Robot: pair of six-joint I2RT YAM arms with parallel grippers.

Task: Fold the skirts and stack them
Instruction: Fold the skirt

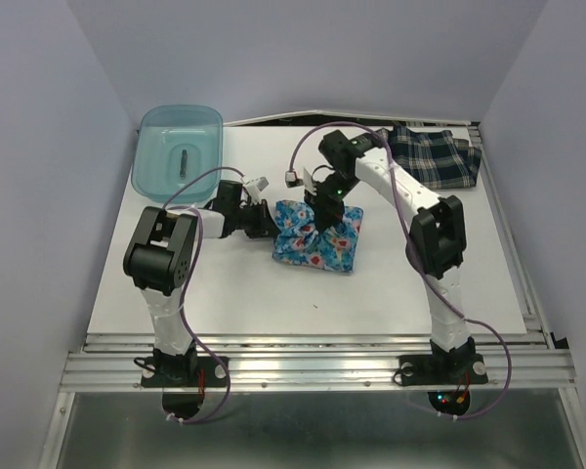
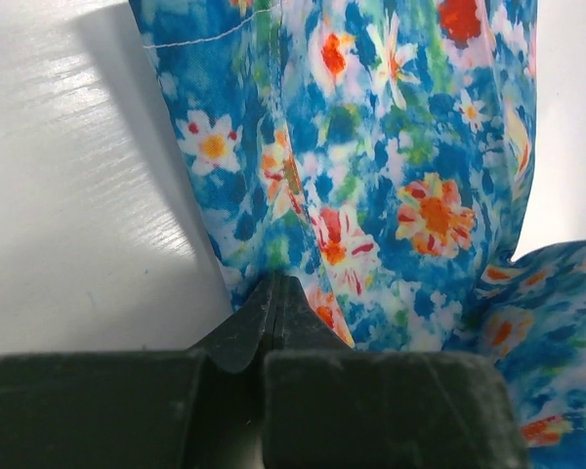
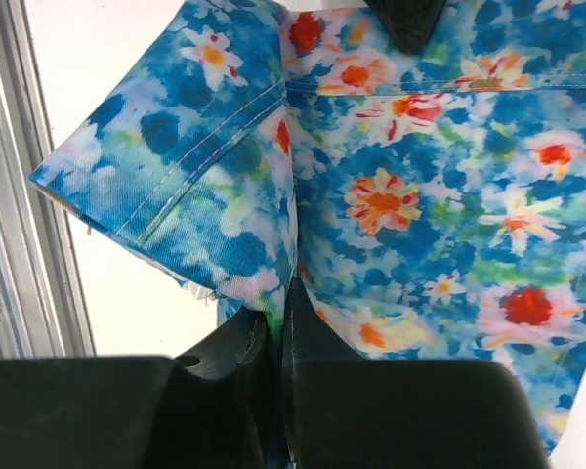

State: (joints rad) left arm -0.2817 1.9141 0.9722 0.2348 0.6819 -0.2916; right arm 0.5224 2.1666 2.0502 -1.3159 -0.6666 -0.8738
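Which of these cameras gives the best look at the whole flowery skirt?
The top view. It alone shows the whole flowered skirt, bunched on the table. Each wrist view shows only a close patch of its cloth, pinched in the left gripper or the right gripper.

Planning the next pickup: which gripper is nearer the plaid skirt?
Right. The right gripper pinches the floral skirt, left of the plaid skirt; the left gripper pinches it farther left.

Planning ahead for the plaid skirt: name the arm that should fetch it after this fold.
Right, likely. The plaid skirt lies far right, nearer the right gripper; the left gripper, pinching the floral skirt, is farther off.
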